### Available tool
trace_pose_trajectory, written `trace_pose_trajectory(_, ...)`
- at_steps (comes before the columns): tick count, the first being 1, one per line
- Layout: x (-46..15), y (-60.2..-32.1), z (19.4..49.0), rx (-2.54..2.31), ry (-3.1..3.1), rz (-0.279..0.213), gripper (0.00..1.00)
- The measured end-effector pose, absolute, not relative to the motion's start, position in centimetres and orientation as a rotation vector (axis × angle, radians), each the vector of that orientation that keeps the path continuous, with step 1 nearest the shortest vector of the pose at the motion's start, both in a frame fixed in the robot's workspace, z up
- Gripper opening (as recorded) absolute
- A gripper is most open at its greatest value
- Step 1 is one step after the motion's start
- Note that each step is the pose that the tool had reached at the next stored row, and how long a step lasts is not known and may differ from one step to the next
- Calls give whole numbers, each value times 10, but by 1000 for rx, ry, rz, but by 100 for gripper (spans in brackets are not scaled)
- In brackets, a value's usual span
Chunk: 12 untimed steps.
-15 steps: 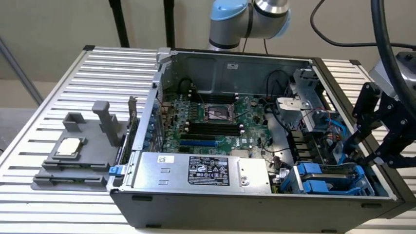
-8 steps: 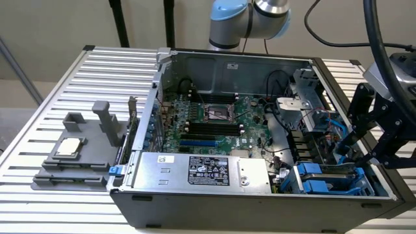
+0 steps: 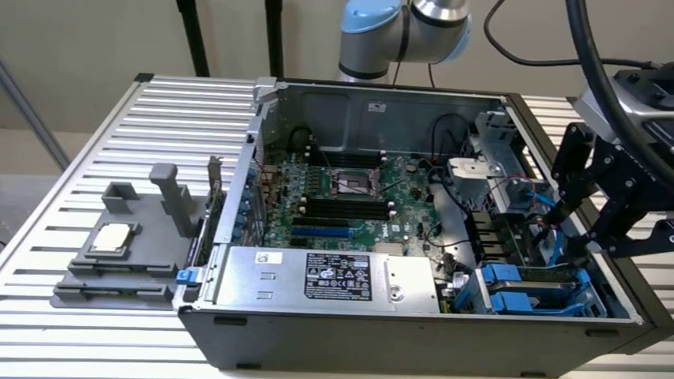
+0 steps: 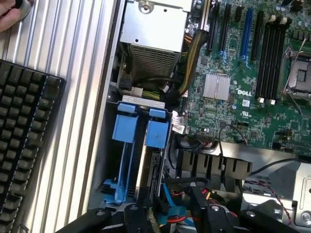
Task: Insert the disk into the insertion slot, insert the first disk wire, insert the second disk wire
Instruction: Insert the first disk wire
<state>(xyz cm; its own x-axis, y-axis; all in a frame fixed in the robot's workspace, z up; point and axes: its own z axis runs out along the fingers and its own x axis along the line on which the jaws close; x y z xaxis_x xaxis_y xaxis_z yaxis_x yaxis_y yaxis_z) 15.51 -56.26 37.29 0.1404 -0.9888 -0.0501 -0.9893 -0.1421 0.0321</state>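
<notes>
The computer case (image 3: 421, 347) lies open on the desk (image 3: 158, 118). The big silver power box (image 3: 327, 276) is the landmark here. The slot (image 3: 574, 288) sits just beside the power box, on the exterior view's right, in the corner of the case.

The disk (image 4: 156, 136) is already in the slot (image 4: 141, 100). It stands on its thin edge. Its long side runs straight away from the power box (image 4: 153, 29) toward the gripper (image 4: 170, 218). Its blue handle end points at the power box. I cannot see its label. A second blue holder (image 4: 126, 128) stands beside it, closer to the case wall.

The gripper (image 3: 574, 233) hangs at the far end of the slot from the power box. Its fingers are part open. A blue wire (image 4: 171, 204) lies between them, but I cannot tell if they touch it.

Room is tight there: the case wall is on one side and black and metal parts on the other. A keyboard (image 4: 19, 145) lies on the desk outside the case.
</notes>
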Motion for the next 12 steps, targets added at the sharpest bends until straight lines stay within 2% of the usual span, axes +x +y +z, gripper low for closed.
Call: trace_pose_trajectory(12,152,-584,369,-2376,2045,99,46)
